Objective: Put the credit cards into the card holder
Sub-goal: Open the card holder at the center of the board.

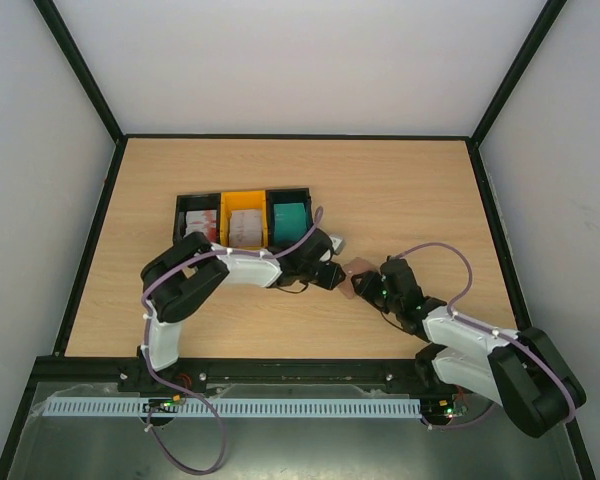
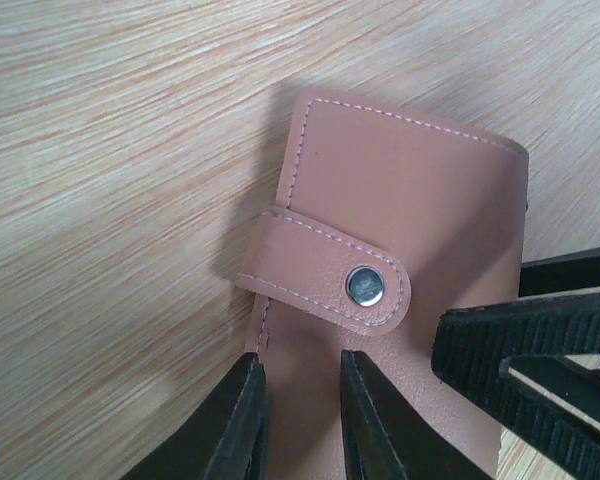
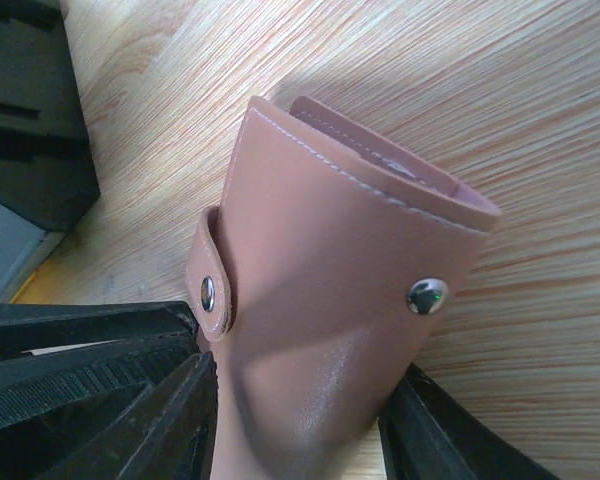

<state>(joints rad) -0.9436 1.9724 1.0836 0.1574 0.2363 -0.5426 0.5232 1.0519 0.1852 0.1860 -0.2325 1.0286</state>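
The pinkish-brown card holder (image 1: 357, 272) rests on the table between the two grippers, right of the trays. My right gripper (image 1: 368, 287) is closing on it; in the right wrist view the holder (image 3: 330, 250) stands between the two fingers (image 3: 180, 410), its top edge slightly parted. Its snap tab (image 2: 325, 272) lies flat across the cover. My left gripper (image 2: 300, 380) is narrowly open, fingertips just below the tab over the holder's cover (image 2: 410, 190). The credit cards sit in the trays: red-and-white (image 1: 198, 223), pale beige (image 1: 245, 226), teal (image 1: 289, 217).
The black tray (image 1: 194, 200) and yellow tray (image 1: 245, 198) stand side by side at the table's middle left, just behind the left arm (image 1: 230, 268). The right gripper's ribbed finger (image 2: 520, 335) shows beside the left fingers. A tray corner (image 3: 25, 110) is close by.
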